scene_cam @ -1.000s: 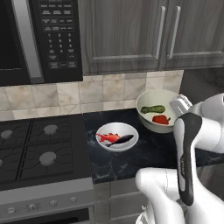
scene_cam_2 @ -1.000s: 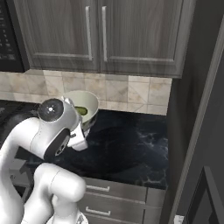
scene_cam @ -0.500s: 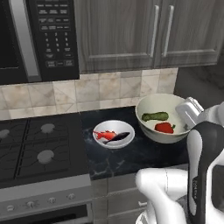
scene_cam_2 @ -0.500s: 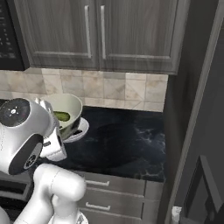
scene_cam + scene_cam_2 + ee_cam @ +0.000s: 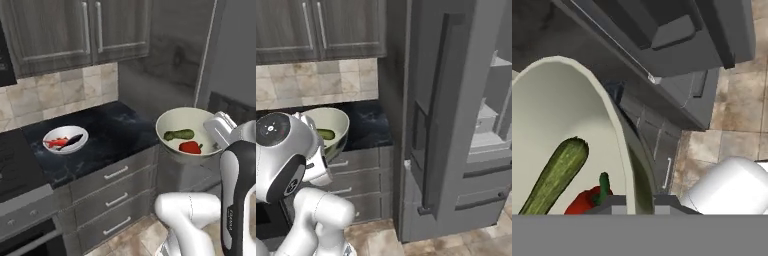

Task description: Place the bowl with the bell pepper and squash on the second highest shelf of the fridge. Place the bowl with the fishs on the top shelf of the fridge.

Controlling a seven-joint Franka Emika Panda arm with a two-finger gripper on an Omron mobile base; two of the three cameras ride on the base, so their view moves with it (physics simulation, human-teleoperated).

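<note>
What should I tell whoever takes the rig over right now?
Gripper: shut on the rim of the pepper-and-squash bowl, held in the air off the counter, near the fridge.
In it: bell pepper, squash.
Fish bowl sits on the counter with both fish.
Fridge door stands open; shelves visible.
Done: first bowl lifted.
Left: set it on the second-highest shelf, then fish bowl to the top shelf.

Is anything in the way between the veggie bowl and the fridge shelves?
Yes. The closed left fridge door stands between the bowl the gripper holds and the shelves to the right.
</note>
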